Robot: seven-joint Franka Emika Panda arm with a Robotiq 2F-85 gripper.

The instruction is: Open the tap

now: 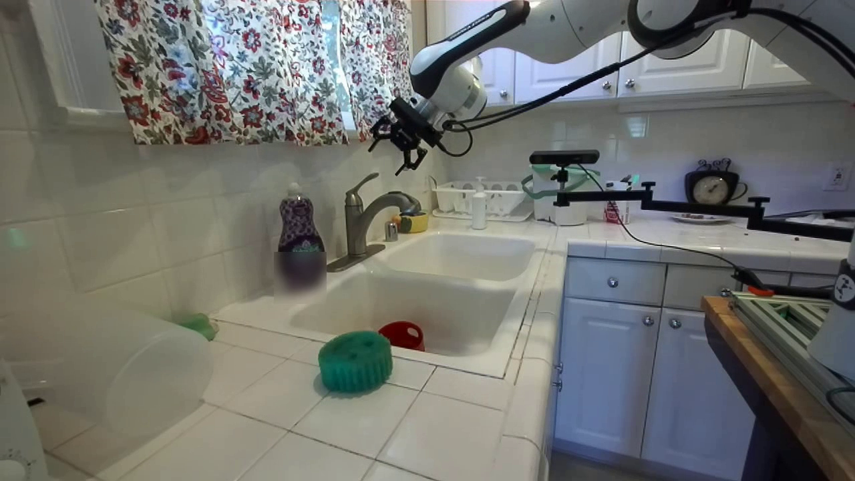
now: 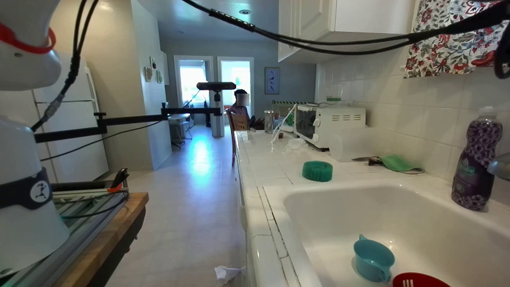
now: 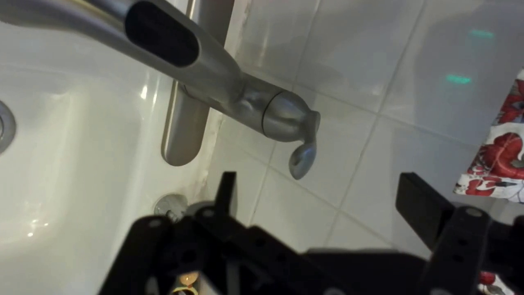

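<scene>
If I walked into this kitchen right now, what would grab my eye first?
Probably the big white robot arm spanning the upper right of an exterior view, its black gripper open above the grey tap. Next, perhaps, the boldly flowered curtain hanging at upper left there. Lower down, a round green ridged object stands out on the white tiled counter beside the sink.

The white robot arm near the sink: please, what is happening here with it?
The white robot arm has its black two-finger gripper open and empty near the brushed grey metal tap with the arched spout. The slim grey lever handle is untouched, and no flow is visible. Probably it will reach for that lever.
</scene>
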